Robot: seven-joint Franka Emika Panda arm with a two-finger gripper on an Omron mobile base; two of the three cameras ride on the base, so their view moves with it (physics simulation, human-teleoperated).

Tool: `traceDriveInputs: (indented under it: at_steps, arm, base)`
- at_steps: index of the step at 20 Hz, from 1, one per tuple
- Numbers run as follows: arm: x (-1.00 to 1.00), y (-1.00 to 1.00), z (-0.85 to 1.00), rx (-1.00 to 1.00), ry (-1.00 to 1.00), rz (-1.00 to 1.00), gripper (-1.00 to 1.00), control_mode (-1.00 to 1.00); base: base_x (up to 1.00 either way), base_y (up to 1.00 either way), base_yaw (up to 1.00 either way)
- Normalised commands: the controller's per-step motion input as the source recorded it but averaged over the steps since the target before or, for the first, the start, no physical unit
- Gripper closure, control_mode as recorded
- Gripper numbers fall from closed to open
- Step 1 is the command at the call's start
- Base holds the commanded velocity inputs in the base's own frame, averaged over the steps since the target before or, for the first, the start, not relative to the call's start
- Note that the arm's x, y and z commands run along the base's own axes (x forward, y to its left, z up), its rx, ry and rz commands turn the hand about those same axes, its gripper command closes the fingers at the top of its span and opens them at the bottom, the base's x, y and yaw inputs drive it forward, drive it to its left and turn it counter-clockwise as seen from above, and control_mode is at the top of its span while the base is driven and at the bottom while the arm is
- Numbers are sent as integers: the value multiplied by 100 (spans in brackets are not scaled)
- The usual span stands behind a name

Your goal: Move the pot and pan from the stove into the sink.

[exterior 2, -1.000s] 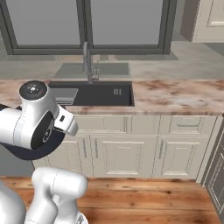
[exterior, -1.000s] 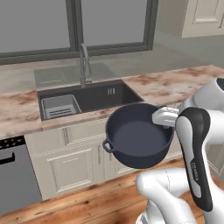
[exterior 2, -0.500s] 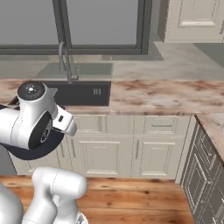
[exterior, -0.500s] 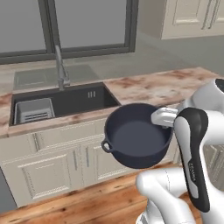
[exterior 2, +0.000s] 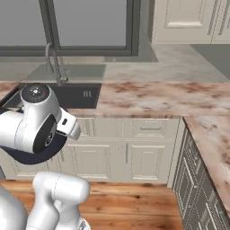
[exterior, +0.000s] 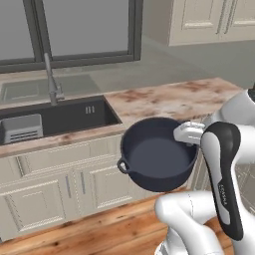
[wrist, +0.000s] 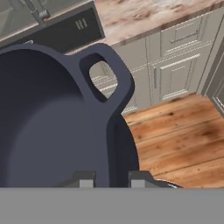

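The end effector is gripping the deep dark blue-grey pot by its rim, and should be keeping it level while carrying it over the wooden floor toward the dark recessed sink.

Small lettering runs down the dark forearm cover, too blurred to read.

Pot dark blue-grey, empty, airborne before cabinets, right of sink

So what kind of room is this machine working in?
A home-style kitchen, computer-rendered by the look of it: a recessed sink with a tall faucet, a marbled countertop over cream cabinets, and the robot carrying a cooking pot.
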Motion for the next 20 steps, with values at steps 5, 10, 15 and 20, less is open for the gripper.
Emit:
traceDriveInputs:
  at_steps: [5,10,15,20]
  arm:
    - [0,0,0,0,0,0,100,100]
    - [0,0,0,0,0,0,100,100]
    - [0,0,0,0,0,0,100,100]
    - [0,0,0,0,0,0,100,100]
  base:
    - [48,0,0]
    - [64,1,0]
    - [72,3,0]
    - [71,2,-1]
